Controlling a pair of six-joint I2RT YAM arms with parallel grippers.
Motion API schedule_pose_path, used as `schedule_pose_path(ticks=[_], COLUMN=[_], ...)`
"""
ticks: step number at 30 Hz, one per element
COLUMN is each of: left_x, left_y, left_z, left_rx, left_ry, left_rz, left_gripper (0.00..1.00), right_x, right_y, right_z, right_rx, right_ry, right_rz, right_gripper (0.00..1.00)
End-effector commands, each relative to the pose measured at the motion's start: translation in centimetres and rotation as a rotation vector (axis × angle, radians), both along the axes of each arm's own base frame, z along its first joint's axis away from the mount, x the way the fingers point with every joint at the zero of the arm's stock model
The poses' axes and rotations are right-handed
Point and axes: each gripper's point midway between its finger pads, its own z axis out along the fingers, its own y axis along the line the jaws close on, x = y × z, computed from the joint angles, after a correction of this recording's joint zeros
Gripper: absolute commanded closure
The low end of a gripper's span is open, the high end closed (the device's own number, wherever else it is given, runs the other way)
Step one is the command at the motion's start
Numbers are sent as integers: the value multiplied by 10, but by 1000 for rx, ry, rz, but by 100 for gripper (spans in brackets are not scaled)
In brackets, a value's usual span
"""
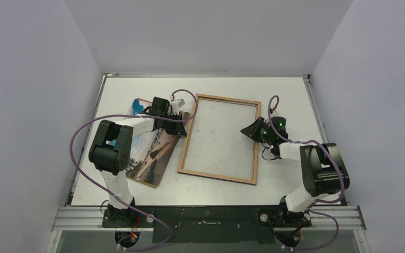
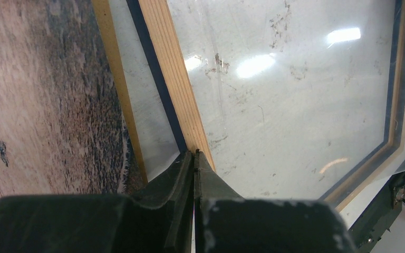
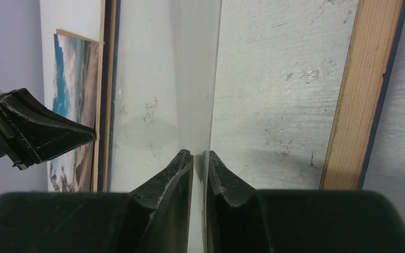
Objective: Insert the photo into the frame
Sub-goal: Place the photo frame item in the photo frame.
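The frame (image 1: 219,176) lies flat mid-table, wood-brown side up; its rails also show in the left wrist view (image 2: 171,68) and the right wrist view (image 3: 358,95). The photo (image 1: 153,153) lies picture up to the frame's left, under my left arm, and shows in both wrist views (image 2: 37,95) (image 3: 71,79). My left gripper (image 1: 184,130) (image 2: 195,154) is shut, its tips on the frame's left rail. My right gripper (image 1: 244,130) (image 3: 200,154) is inside the frame near its right rail, shut on the edge of a thin clear sheet (image 3: 163,79) that tilts up from the frame.
A brown backing board (image 1: 146,183) lies under the photo, its tan edge showing beside the frame (image 2: 113,68). Grey walls stand close on the left, right and back. A metal rail (image 1: 205,216) runs along the table's near edge.
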Motion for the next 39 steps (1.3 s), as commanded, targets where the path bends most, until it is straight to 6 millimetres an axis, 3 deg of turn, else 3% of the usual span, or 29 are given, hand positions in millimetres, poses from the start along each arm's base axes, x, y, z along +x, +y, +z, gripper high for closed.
schedule_pose_path(ticks=[1, 5, 10, 16, 20, 29, 39], left_x=[-10, -11, -11, -10, -10, -11, -10], left_y=[-7, -7, -7, -7, -7, -7, -8], left_z=[-9, -8, -9, -9, -10, -10, -9], left_rx=[-4, -3, -4, -4, -3, -3, -6], left_ry=[40, 41, 44, 43, 46, 48, 48], left_rz=[-42, -42, -41, -39, -38, -41, -43], left_gripper=[100, 100, 100, 100, 100, 100, 100], right_x=[10, 7, 9, 9, 8, 11, 11], right_y=[8, 12, 13, 17, 18, 23, 25], right_z=[20, 14, 18, 45, 57, 53, 46], right_rx=[-84, -147, -172, -137, -117, -76, -88], right_ry=[-72, -55, -65, -170, -211, -210, -186], right_rz=[24, 33, 27, 26, 24, 18, 18], right_gripper=[81, 63, 55, 79, 86, 92, 88])
